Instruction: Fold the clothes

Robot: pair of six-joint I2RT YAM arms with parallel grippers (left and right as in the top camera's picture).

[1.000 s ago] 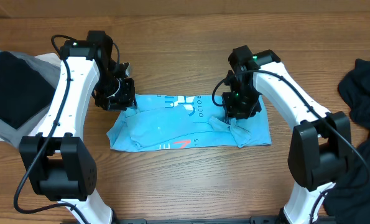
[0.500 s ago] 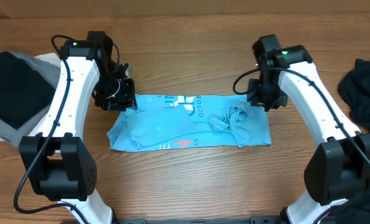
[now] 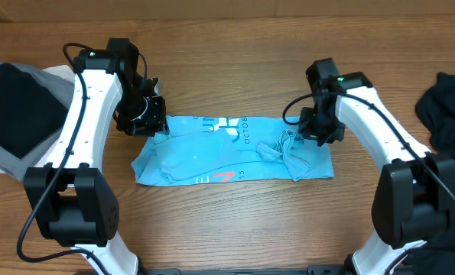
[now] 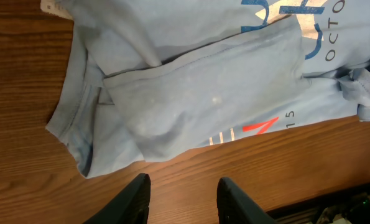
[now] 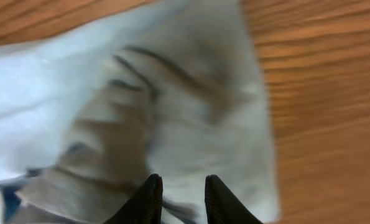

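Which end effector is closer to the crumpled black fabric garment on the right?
Right. Right end effector: left of the black garment. Left end effector: farther left, beyond the sky-blue T-shirt.

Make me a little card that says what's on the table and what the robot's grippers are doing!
Shirt: sky-blue T-shirt, partly folded into a strip, right end bunched up
Left gripper: open, by the shirt's left end, holding nothing
Right gripper: slightly open, above the bunched end
Other clothes: folded black garment at far left; black pile at far right
Surface: wooden table
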